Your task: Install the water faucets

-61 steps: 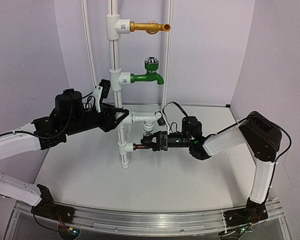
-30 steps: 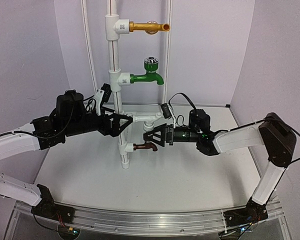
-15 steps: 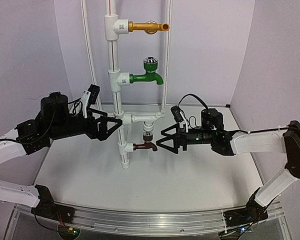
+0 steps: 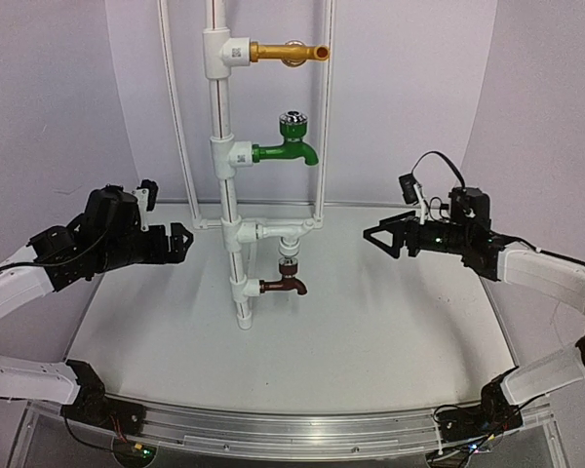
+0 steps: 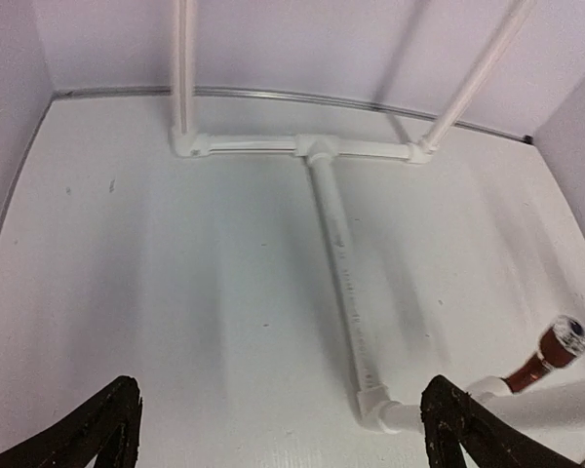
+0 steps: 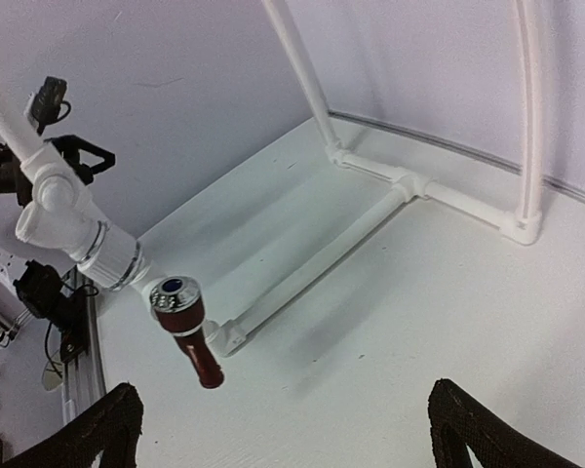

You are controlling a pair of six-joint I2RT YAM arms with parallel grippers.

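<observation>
Our left pincer point(image 4: 178, 244) and right pincer point(image 4: 370, 237) hang spread wide and empty, well apart from the brown tap point(image 4: 285, 286), since we think it sits snug in its white pipe point(image 4: 242, 286).

The whole rig is viewed from above and behind the arm bases, facing the back wall, farthest out. The surface point(image 4: 370, 341) is looked down on closer from the left and, rolled, from the right by the wrist views. The floor pipes point(image 5: 341, 263) are shared by both wrist views, the brown tap point(image 6: 190, 336) by all three.
</observation>
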